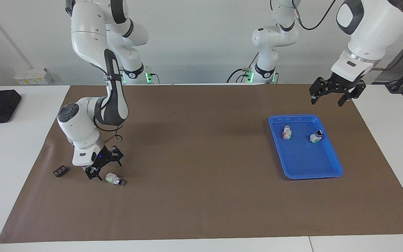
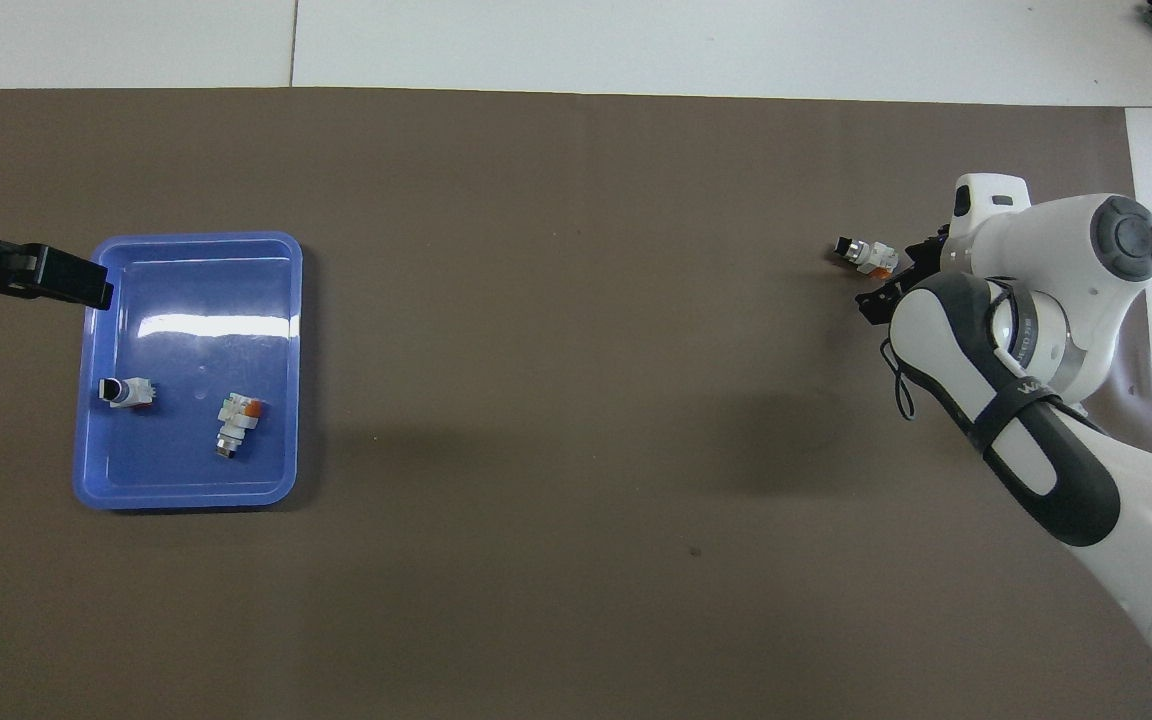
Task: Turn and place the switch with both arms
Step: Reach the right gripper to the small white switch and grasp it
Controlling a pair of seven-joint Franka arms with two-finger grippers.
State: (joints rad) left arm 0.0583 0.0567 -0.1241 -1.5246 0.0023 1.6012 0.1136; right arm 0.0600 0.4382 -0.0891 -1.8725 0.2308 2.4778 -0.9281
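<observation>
Switch (image 1: 114,179) lies on its side on the brown mat (image 1: 194,196) of the table (image 1: 23,154), toward the right arm's end, green end toward the right hand (image 1: 104,167) and black knob pointing away from it. That hand hangs low just beside the switch, fingers spread and gripping nothing; it looks placed there either to close on the body or as having just let it go, and I cannot tell which. A small dark block (image 1: 60,171) sits on the mat near the hand, apart from the switch.

Toward the left arm's end stands a blue tray (image 1: 331,173) holding two parts: a second switch-like piece with a black knob (image 1: 316,136) and a white piece with red parts (image 1: 286,132), lying apart from each other. The left hand (image 1: 334,94) hangs raised by the tray's left edge, fingers parted and empty, seemingly waiting its turn. Since the tray seems the likely place for the switch, a handover across the mat may be what this spacing is for
</observation>
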